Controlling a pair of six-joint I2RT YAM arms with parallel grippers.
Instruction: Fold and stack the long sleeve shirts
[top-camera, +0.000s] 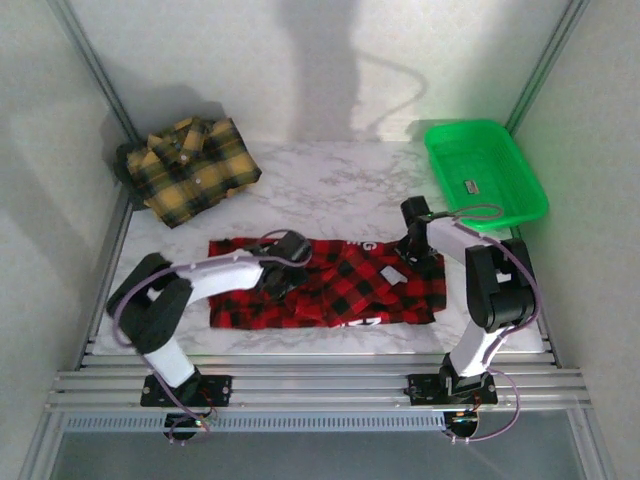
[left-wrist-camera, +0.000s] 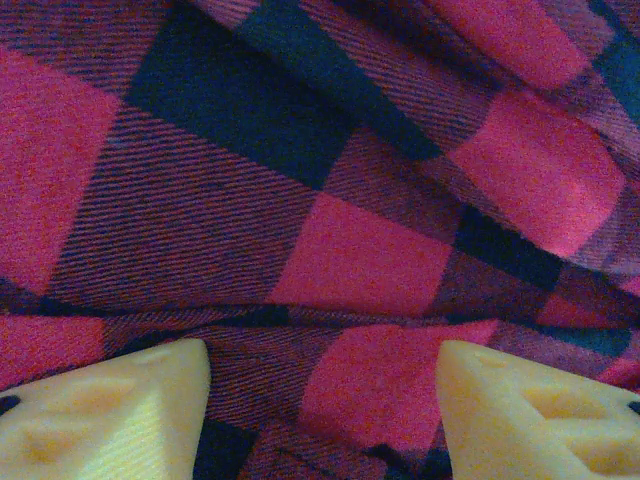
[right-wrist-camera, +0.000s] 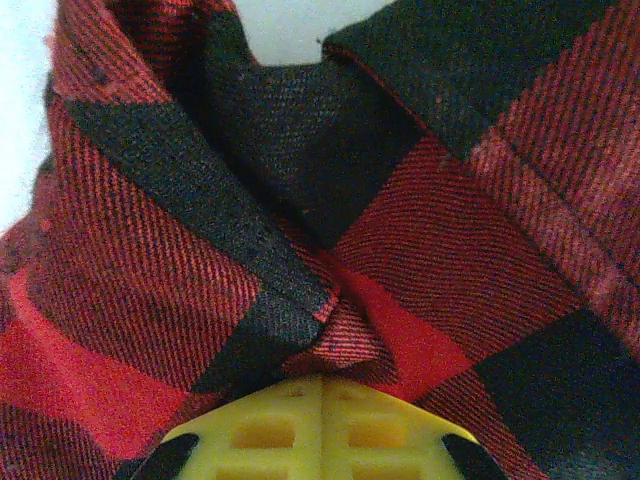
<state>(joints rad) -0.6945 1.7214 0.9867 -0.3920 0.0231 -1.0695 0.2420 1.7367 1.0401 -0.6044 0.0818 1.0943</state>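
The red-and-black check shirt lies spread across the middle of the marble table. My left gripper hovers low over its left half; in the left wrist view its yellow fingers stand wide apart over the red cloth, nothing pinched between them. My right gripper sits at the shirt's upper right; its yellow fingers are pressed together on a bunched fold of red-and-black fabric. The yellow-and-black check shirt rests folded at the far left corner.
A green plastic tray stands at the far right with a small dark item inside. White walls and metal rails enclose the table. Bare marble lies between the two shirts.
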